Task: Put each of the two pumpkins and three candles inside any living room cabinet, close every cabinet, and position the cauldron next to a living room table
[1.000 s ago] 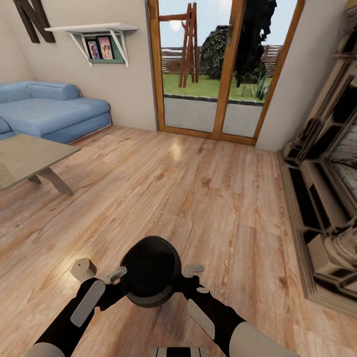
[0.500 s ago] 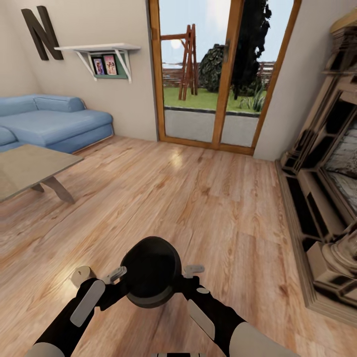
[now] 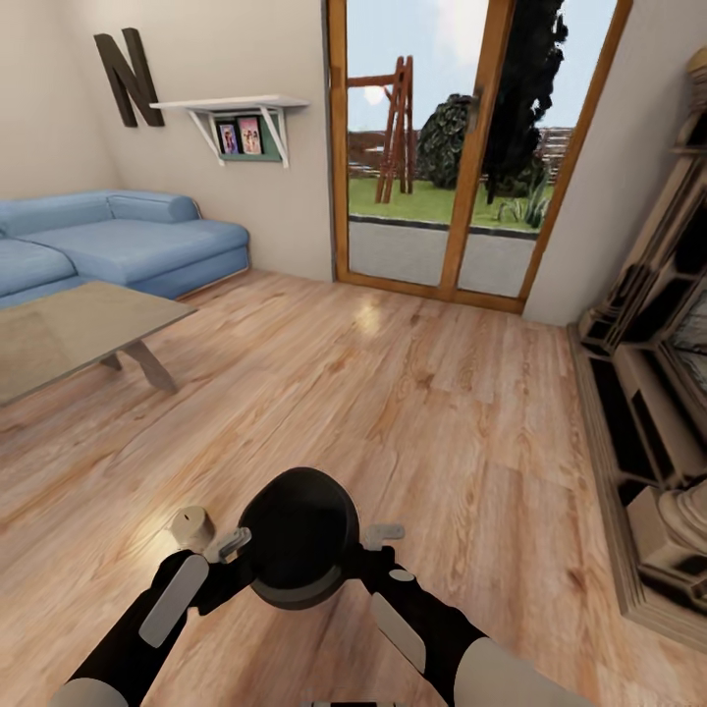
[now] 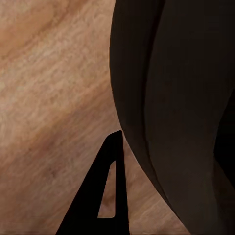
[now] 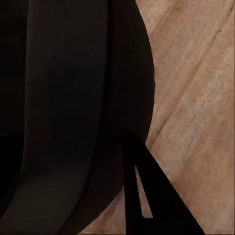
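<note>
The matte-black cauldron (image 3: 298, 535) hangs just above the wood floor, right in front of my trunk, held from both sides. My left gripper (image 3: 234, 543) is shut on its left rim and my right gripper (image 3: 381, 536) on its right rim. In each wrist view the cauldron's wall (image 4: 176, 98) (image 5: 63, 98) is very close, with one dark finger (image 4: 110, 188) (image 5: 147, 196) lying against its outside. A short pale candle (image 3: 191, 526) stands on the floor beside my left gripper. The beige-topped table (image 3: 79, 329) is at the left, some way ahead. The pumpkins and the cabinet are out of view.
A blue sofa (image 3: 118, 236) stands behind the table against the left wall. Wood-framed glass doors (image 3: 462, 167) fill the far wall. The ornate stone fireplace (image 3: 658, 393) runs along the right side. Bare wood floor (image 3: 412, 393) stretches between them.
The camera has turned, so the table, sofa and doors sit further right in the picture. Both grippers still hold the cauldron in the same pose.
</note>
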Motion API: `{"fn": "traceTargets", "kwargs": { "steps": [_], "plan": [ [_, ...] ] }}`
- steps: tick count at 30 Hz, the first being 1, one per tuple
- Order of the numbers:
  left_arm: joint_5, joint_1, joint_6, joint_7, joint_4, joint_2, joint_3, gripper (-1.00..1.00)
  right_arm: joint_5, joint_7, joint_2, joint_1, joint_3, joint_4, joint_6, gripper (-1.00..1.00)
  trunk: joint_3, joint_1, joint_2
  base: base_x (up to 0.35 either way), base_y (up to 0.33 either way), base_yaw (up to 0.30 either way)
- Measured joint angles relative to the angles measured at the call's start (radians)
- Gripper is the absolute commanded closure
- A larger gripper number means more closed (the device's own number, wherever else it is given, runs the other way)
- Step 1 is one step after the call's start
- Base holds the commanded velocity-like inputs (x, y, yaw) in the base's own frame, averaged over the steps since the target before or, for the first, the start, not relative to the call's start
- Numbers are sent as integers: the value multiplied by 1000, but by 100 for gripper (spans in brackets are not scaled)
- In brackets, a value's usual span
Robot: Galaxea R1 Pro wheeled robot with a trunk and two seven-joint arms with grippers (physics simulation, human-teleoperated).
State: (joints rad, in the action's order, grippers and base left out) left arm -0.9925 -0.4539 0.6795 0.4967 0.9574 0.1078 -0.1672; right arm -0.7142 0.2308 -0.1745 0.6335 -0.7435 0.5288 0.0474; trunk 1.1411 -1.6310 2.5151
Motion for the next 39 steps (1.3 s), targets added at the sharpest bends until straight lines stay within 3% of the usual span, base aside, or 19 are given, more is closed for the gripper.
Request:
{"fn": "traceTargets", "kwargs": {
  "steps": [16,29,39],
  "plan": [
    [-2,0,1,-1,0,0,-6,100,2,0,0,0,1,-3,0,100,-4,0,0,-339,39,109],
    [-2,0,1,-3,0,1,-6,100,2,0,0,0,1,-3,0,100,-10,0,0,-296,202,254],
    [-3,0,0,-3,0,1,-5,100,7,1,0,0,1,0,0,100,-14,0,0,-141,265,262]
  ]
}}
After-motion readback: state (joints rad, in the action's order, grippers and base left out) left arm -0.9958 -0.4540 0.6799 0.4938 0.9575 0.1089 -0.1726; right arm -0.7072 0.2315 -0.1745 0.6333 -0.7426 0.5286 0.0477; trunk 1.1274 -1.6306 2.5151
